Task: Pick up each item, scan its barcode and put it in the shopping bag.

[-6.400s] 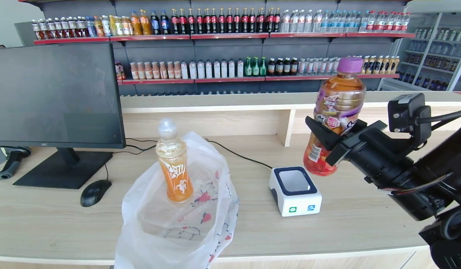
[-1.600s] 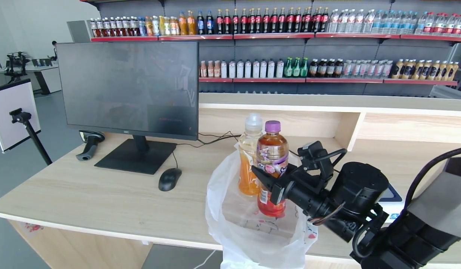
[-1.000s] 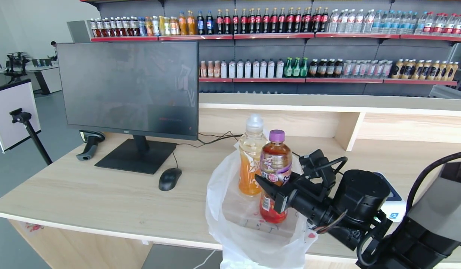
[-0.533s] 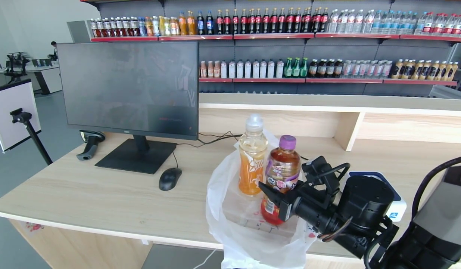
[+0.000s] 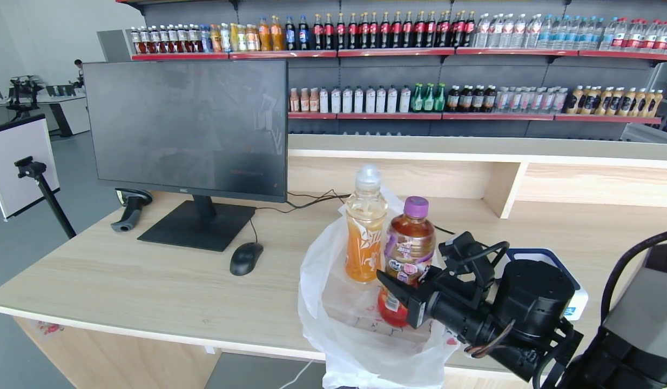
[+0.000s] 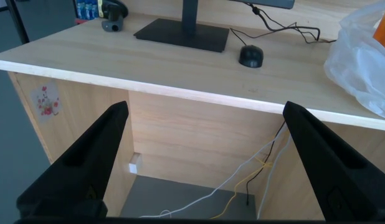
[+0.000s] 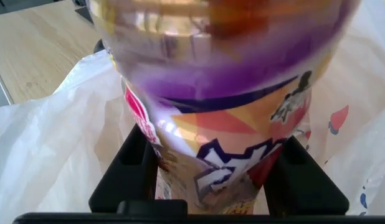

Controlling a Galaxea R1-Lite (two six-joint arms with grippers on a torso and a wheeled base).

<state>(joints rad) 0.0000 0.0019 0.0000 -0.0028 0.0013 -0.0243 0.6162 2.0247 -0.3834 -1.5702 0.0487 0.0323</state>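
Farthest left of the shopping bag (image 5: 313, 292), toward the back of the counter (image 5: 122, 292), a handheld scanner (image 5: 129, 208) rests in its stand. Nearer the bag stand a dark monitor (image 5: 187, 124) and, just in front of its base, a black mouse (image 5: 246, 258). The left gripper (image 6: 205, 109) is in front of the counter's front edge, left of the bag, its fingers spread wide with nothing between them.

The bag itself stands at the front of the counter with its mouth open upward. In its left part an orange bottle (image 5: 364, 237) with a clear cap stands upright. Just beside that, further right within the bag, is the purple-capped bottle (image 5: 410, 243) — upright, its base down inside the plastic. The right gripper (image 5: 406, 281) comes in from the bag's right side and clasps this bottle low on its body, its black fingers (image 7: 139, 168) pressed against either flank.

Right of the bag, partly hidden by the arm, sits a white desktop scanner (image 5: 579, 302) with a dark blue top. Behind the bag, beyond the counter, shelves (image 5: 419, 52) carry rows of drinks.
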